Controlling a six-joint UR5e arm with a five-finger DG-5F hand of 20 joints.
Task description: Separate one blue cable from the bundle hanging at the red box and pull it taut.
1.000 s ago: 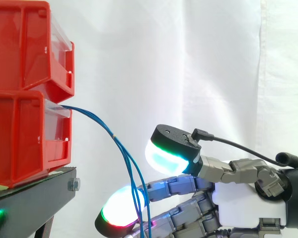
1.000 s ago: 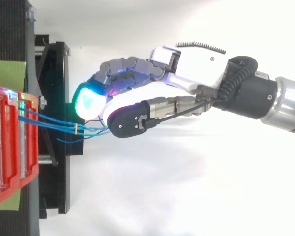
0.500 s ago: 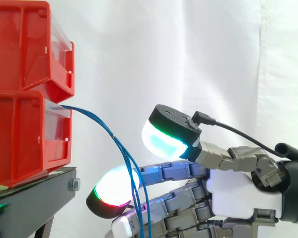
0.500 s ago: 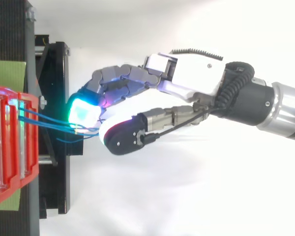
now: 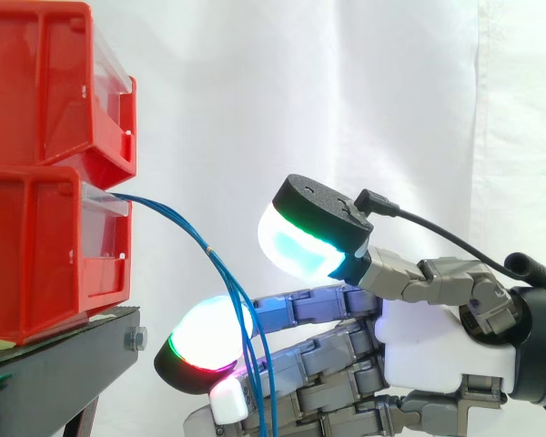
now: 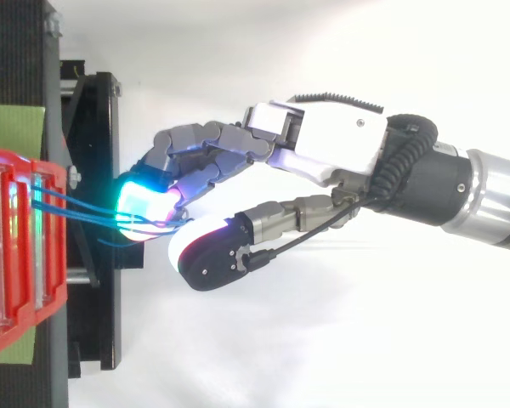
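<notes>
At the left of the side view, the blue cables [image 5: 215,261] leave the lower red bin [image 5: 45,246] on the black stand [image 5: 64,360] and droop across the fingertips [image 5: 205,339] of the hand [image 5: 437,355]. The hand's thumb is spread well above its nearly straight fingers, clamping nothing.

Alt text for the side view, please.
A robot hand reaches in from the right, open, its fingers crossing behind thin blue cables that droop from the lower of two stacked red bins; its thumb is raised above them.
</notes>
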